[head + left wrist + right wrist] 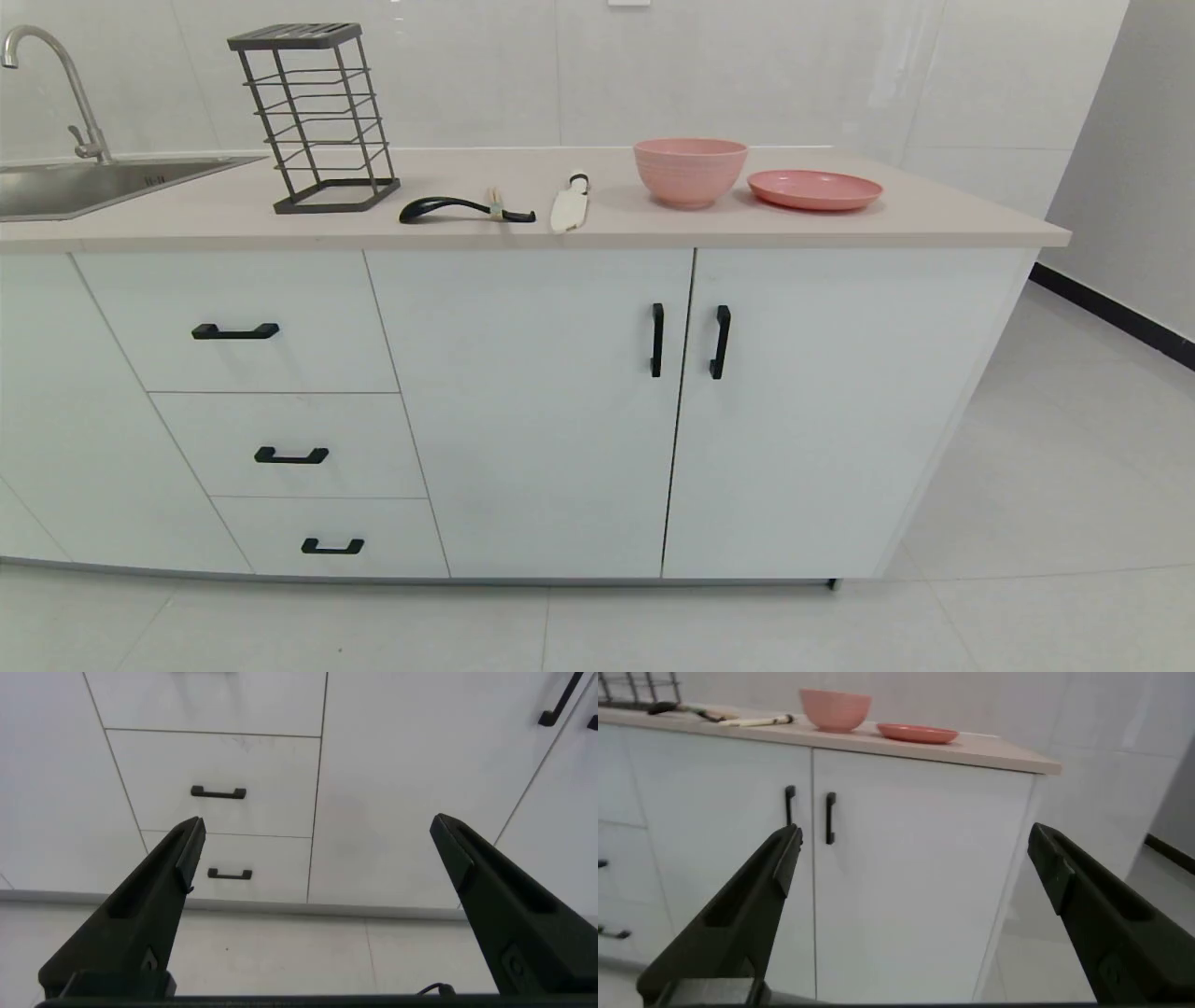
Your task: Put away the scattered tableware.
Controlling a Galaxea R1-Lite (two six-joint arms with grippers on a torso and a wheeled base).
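On the beige countertop (pixel 934 224) stand a pink bowl (pixel 690 171) and, to its right, a flat pink plate (pixel 814 189). Left of the bowl lie a white knife (pixel 569 206) and a black ladle (pixel 448 208) with a pale utensil (pixel 494 199) across its handle. A black wire rack (pixel 317 117) stands further left. The bowl (pixel 835 709) and plate (pixel 917 734) also appear in the right wrist view. My left gripper (pixel 318 835) is open, low in front of the drawers. My right gripper (pixel 910 845) is open, facing the cabinet doors, below counter height.
A steel sink (pixel 84 185) with a tap (pixel 51 84) sits at the counter's far left. Below are three drawers (pixel 280 392) with black handles and two cabinet doors (pixel 686 411) with vertical handles. Tiled floor spreads in front and to the right.
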